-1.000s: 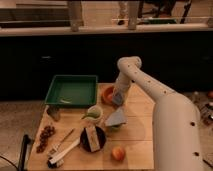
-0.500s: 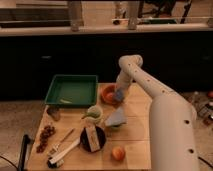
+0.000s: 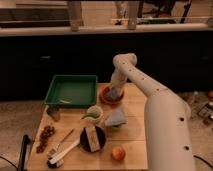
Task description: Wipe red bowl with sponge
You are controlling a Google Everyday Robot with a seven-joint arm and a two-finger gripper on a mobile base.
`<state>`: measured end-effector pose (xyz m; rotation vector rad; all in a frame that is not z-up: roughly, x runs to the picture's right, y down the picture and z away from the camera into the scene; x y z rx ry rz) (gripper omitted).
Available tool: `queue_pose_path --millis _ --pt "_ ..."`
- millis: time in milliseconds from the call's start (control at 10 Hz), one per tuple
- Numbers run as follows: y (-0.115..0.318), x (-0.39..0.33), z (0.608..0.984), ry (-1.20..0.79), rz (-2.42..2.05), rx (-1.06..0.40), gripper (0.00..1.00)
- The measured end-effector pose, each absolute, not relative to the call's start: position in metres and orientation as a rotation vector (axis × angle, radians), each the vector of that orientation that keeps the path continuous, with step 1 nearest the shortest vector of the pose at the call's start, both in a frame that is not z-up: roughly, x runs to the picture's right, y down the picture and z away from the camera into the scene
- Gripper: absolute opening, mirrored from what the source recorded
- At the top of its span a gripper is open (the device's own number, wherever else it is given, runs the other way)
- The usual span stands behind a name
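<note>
The red bowl (image 3: 108, 96) sits at the back of the wooden table (image 3: 135, 127), just right of the green tray. My gripper (image 3: 116, 93) reaches down into the bowl from the white arm. The blue-grey sponge (image 3: 115, 94) is at the gripper's tip, inside the bowl, near its middle. The gripper and sponge hide part of the bowl's inside.
A green tray (image 3: 71, 90) stands at the back left. A pale cup (image 3: 94, 114), a grey-blue triangular piece (image 3: 116, 118), a black bowl (image 3: 99, 141) with a tan block (image 3: 91, 136), an orange fruit (image 3: 118, 152), utensils (image 3: 62, 151) and dark grapes (image 3: 45, 138) lie in front.
The gripper with the sponge has moved from just right of the red bowl leftward to the middle of the bowl.
</note>
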<state>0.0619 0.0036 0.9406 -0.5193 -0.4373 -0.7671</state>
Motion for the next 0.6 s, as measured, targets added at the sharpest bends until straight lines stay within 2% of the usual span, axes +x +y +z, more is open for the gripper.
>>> queue_pose_path --millis 600 --pt "-0.013 0.043 0.891 -0.512 -0.822 -0.44 0.0"
